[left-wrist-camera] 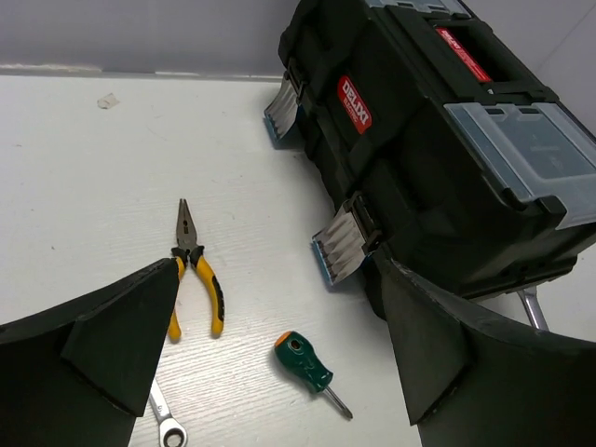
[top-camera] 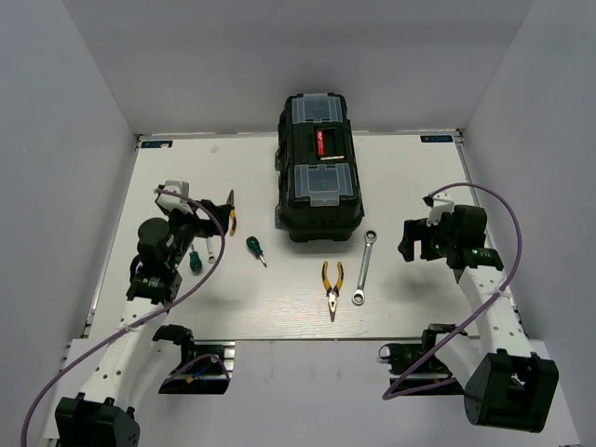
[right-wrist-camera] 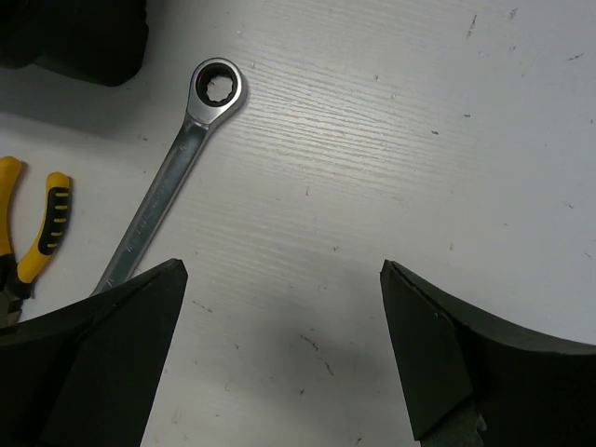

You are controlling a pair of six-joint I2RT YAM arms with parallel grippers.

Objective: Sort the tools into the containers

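The black toolbox (top-camera: pixel 317 168) with a red-labelled black handle and two clear-lidded boxes stands shut at the back centre. Left of it lie yellow-handled pliers (top-camera: pixel 230 212), a small wrench (top-camera: pixel 210 250) and two green screwdrivers (top-camera: pixel 255 249) (top-camera: pixel 195 261). In front of it lie more pliers (top-camera: pixel 332 287) and a silver wrench (top-camera: pixel 364 268). My left gripper (top-camera: pixel 203 220) hovers open over the left group; its wrist view shows the pliers (left-wrist-camera: pixel 196 270), a screwdriver (left-wrist-camera: pixel 307 365) and the toolbox (left-wrist-camera: pixel 438 140) between open fingers (left-wrist-camera: pixel 112 345). My right gripper (right-wrist-camera: pixel 282 270) is open above bare table right of the wrench (right-wrist-camera: pixel 168 196).
The white table (top-camera: pixel 447 186) is walled by grey panels at the back and both sides. The toolbox's silver latches (left-wrist-camera: pixel 340 244) face the left arm. Cables loop from both arms near the table's front edge.
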